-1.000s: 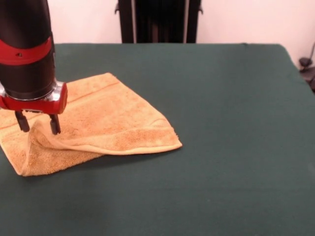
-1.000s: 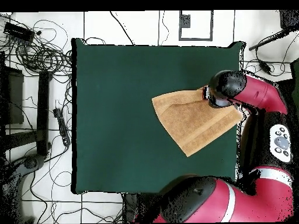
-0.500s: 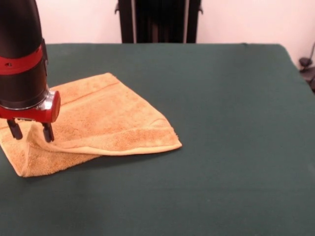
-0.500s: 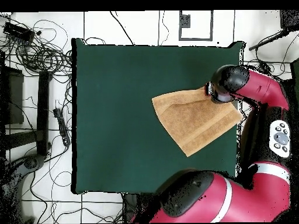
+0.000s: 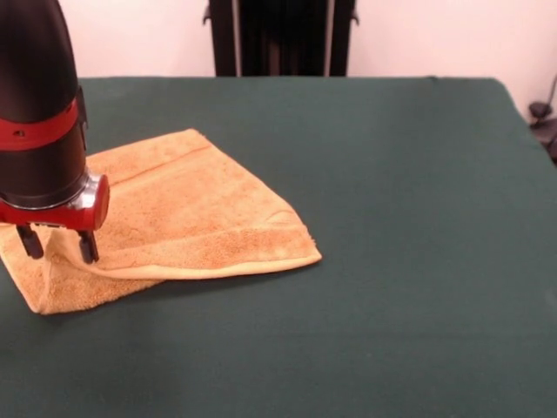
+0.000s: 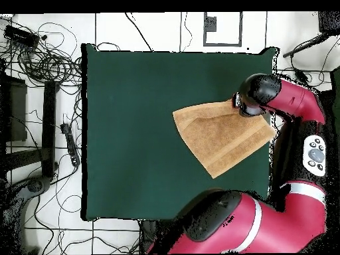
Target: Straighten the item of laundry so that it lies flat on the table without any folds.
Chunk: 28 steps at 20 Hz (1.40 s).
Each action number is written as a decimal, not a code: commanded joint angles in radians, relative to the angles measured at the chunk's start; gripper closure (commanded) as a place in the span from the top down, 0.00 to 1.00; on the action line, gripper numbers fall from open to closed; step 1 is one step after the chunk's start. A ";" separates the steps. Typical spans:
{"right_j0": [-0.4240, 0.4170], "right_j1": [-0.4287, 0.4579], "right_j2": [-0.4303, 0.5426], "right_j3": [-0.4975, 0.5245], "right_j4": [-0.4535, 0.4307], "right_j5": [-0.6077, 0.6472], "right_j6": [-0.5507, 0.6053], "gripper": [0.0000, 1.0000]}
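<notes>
The golden-orange item of laundry (image 5: 191,209) lies folded over itself at the left of the dark green table (image 5: 392,218), with a lower layer poking out at its near left corner. My gripper (image 5: 59,246) stands open over the towel's left end. Its two dark fingertips (image 5: 87,246) reach down to the cloth on either side of a raised ridge of fabric. In the overhead view the item of laundry (image 6: 222,136) sits at the table's (image 6: 133,133) right side, and the arm's wrist (image 6: 255,96) covers the gripper and the towel's upper right corner.
The towel's right corner reaches the table's right edge in the overhead view. Cables (image 6: 40,46) and dark stands (image 6: 46,126) lie on the floor to the left of the table. A black stand (image 5: 283,35) rises behind the far edge.
The gripper has shifted a little left along the towel's end and now sits slightly lower. The finger spacing is unchanged and the towel's outline looks the same.
</notes>
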State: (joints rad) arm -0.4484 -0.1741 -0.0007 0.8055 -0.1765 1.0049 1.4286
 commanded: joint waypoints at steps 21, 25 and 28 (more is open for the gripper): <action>0.071 0.168 0.139 -0.218 0.029 0.078 -0.022 1.00; 0.086 0.198 0.133 -0.275 0.031 0.104 -0.002 1.00; 0.099 0.234 0.133 -0.343 0.031 0.137 0.014 1.00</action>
State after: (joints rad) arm -0.4186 -0.0101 0.0053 0.5234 -0.1719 1.0500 1.4286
